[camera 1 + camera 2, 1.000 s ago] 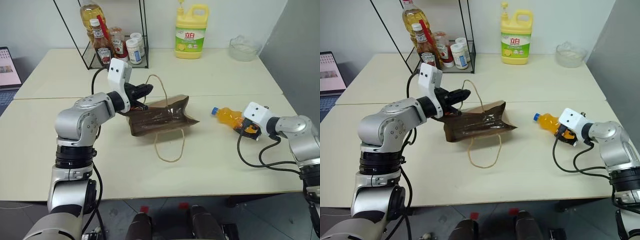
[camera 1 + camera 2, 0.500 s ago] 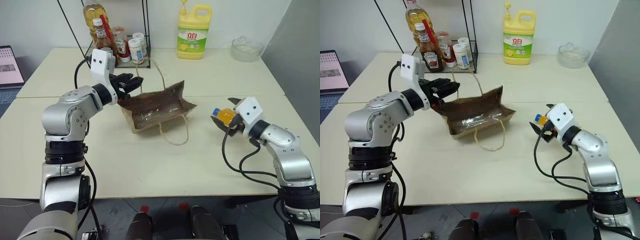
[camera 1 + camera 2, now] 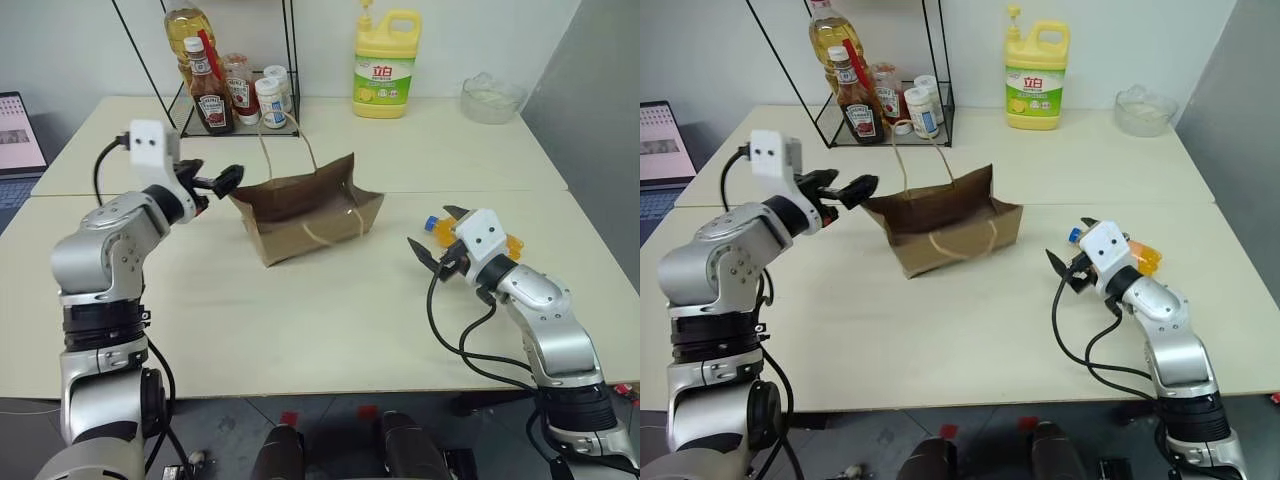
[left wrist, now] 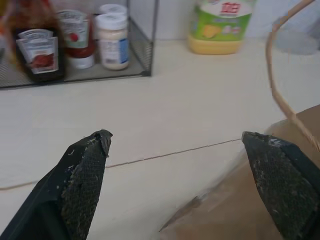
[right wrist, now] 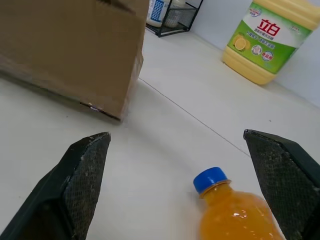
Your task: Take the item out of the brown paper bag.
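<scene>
The brown paper bag (image 3: pixel 305 205) rests on the table with its mouth turned up; one loop handle (image 3: pixel 283 150) stands above it and the other hangs down its front. My left gripper (image 3: pixel 220 179) is open just left of the bag's corner, holding nothing; the left wrist view has the bag's edge (image 4: pixel 240 210) by one fingertip. The item, an orange drink bottle (image 5: pixel 235 215) with a blue cap, lies on the table right of the bag, outside it. Right beside the bottle my right gripper (image 3: pixel 433 232) stands open and empty, pointing toward the bag.
A wire rack (image 3: pixel 250 100) with an oil bottle, ketchup and jars stands at the back left. A yellow detergent bottle (image 3: pixel 383 65) and a glass bowl (image 3: pixel 490 98) sit along the back. A laptop (image 3: pixel 18 135) is at the far left edge.
My left gripper opened, let go of the bag and drew away to the left; the bag dropped back onto the table. My right gripper swung left, off the bottle.
</scene>
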Tool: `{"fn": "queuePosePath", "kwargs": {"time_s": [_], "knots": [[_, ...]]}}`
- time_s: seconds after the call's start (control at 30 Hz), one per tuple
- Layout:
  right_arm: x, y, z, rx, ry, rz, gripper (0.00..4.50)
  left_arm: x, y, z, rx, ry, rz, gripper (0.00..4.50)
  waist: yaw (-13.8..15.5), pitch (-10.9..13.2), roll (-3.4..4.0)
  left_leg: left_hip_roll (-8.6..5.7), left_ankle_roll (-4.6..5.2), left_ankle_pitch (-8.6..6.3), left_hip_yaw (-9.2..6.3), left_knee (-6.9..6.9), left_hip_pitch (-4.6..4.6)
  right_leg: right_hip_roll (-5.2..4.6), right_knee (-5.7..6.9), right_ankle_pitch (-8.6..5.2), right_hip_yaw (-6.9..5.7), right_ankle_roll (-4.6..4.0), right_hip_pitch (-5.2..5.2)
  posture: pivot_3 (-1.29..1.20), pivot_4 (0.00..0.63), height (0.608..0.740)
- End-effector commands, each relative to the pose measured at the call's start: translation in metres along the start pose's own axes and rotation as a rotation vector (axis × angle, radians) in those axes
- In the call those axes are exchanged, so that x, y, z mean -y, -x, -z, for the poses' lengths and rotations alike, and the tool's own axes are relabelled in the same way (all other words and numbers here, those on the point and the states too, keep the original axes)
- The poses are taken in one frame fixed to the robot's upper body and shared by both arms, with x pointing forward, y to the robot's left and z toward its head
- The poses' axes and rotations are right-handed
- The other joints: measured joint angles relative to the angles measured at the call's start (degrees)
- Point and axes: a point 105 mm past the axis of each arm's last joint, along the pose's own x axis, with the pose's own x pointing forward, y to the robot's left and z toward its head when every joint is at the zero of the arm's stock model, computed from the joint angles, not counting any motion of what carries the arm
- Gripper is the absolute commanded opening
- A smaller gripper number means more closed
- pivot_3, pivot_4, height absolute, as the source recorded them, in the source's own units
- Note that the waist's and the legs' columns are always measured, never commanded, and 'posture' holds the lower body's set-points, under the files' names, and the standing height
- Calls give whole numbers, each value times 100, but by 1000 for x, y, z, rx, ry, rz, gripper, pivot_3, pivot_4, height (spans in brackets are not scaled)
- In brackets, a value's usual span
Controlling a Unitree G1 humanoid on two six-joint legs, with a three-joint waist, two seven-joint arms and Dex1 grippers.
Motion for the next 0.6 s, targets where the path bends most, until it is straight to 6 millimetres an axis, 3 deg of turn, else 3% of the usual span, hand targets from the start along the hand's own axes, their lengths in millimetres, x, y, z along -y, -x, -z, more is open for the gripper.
{"fn": "queuePosePath", "kwargs": {"time_s": [0.03, 0.2, 0.37, 0.53, 0.6], "knots": [[0, 3, -9, 44, 22, 15, 4500, -3, 21, -19, 91, -41, -30, 4452, 3, 0, 0, 0, 0, 0, 0, 0, -1, 0, 0, 0, 0, 0, 0, 0, 150, 740], [-7, 16, 3, 6, -50, 55, 4500, -4, 59, 24, 35, -95, -87, 4452, 4, -3, 2, 7, -1, -1, 6, -6, 2, -1, 0, 0, 1, 0, -1, 0, 150, 740], [-16, 36, 25, -99, -297, 189, 4500, 38, 97, 105, -106, -80, -68, 4452, 29, -10, -3, 10, -2, -1, 12, -5, 1, -2, -4, 0, 7, -1, 1, 0, 150, 740], [-23, 49, 43, -198, -465, 291, 4500, 62, 105, 143, -164, -90, -97, 4452, 138, -16, -6, 9, 2, -3, 4, -2, 8, 3, 0, 1, 2, 1, 9, 0, 150, 740], [-27, 52, 44, -215, -495, 308, 4500, 67, 106, 149, -167, -74, -122, 4452, 140, -17, -5, 9, 2, -3, 6, -2, 12, 4, 0, 1, 4, 1, 13, 0, 150, 740]]}}
